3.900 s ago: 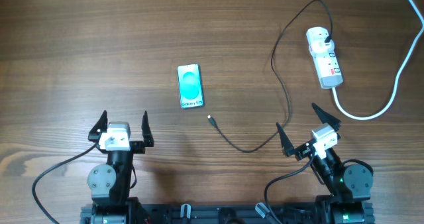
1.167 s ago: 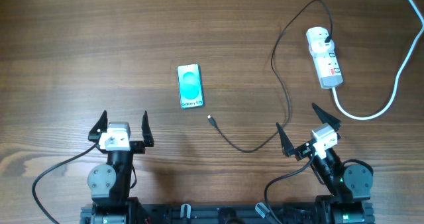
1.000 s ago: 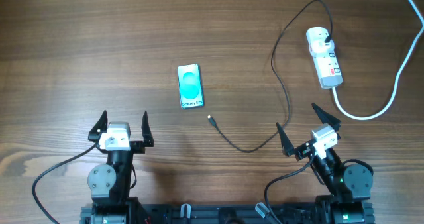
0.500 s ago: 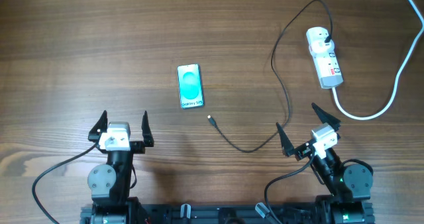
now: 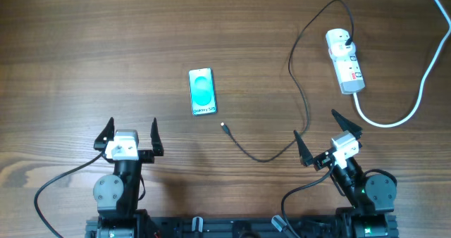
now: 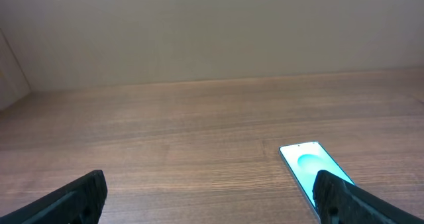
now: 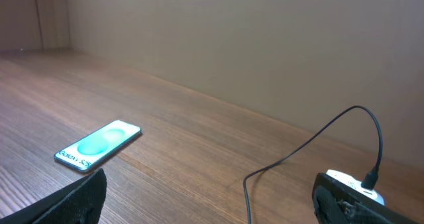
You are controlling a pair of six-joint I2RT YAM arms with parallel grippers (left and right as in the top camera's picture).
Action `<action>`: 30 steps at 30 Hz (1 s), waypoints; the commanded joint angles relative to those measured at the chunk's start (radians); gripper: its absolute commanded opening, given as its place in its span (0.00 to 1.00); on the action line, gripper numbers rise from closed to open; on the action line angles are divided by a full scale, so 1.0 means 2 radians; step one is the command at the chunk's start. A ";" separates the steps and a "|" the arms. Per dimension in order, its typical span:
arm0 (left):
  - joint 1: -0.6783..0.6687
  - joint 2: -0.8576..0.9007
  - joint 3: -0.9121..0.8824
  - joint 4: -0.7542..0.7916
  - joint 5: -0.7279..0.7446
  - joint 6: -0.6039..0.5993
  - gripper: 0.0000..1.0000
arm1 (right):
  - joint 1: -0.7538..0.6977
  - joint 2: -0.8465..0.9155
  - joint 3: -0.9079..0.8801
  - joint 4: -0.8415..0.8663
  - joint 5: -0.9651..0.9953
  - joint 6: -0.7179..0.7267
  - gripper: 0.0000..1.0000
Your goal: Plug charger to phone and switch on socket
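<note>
The phone (image 5: 202, 91) lies flat mid-table, teal screen up; it also shows in the left wrist view (image 6: 308, 168) and the right wrist view (image 7: 98, 144). The black charger cable (image 5: 301, 90) runs from the socket (image 5: 344, 60) at the far right in a loop to its free tip (image 5: 224, 126), which lies just right of and nearer than the phone. The cable (image 7: 311, 144) and the socket's end (image 7: 358, 184) show in the right wrist view. My left gripper (image 5: 130, 134) and right gripper (image 5: 323, 134) are open and empty near the front edge.
The socket's thick white cord (image 5: 416, 90) curves off the far right edge. The table is brown wood. A plain wall stands behind the table in both wrist views.
</note>
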 commanded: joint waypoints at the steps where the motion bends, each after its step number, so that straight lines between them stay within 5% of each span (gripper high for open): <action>1: 0.000 -0.003 -0.003 0.000 -0.021 0.015 1.00 | 0.001 0.003 -0.001 0.001 0.002 0.006 1.00; 6: -0.001 -0.003 -0.003 0.015 -0.024 0.015 1.00 | 0.001 0.003 -0.001 0.001 0.002 0.006 1.00; 11: -0.001 -0.003 -0.002 0.183 0.077 0.011 1.00 | 0.001 0.003 -0.001 0.001 0.002 0.006 1.00; 15: -0.001 -0.003 0.029 0.208 0.112 -0.096 1.00 | 0.001 0.003 -0.001 0.001 0.002 0.006 1.00; 20: -0.001 0.004 0.131 0.050 0.150 -0.200 1.00 | 0.001 0.003 -0.001 0.001 0.002 0.006 1.00; 24: -0.001 0.058 0.241 -0.063 0.165 -0.200 1.00 | 0.001 0.003 -0.001 0.001 0.002 0.006 1.00; 30: -0.001 0.309 0.548 -0.277 0.221 -0.194 1.00 | 0.001 0.003 -0.001 0.001 0.002 0.006 1.00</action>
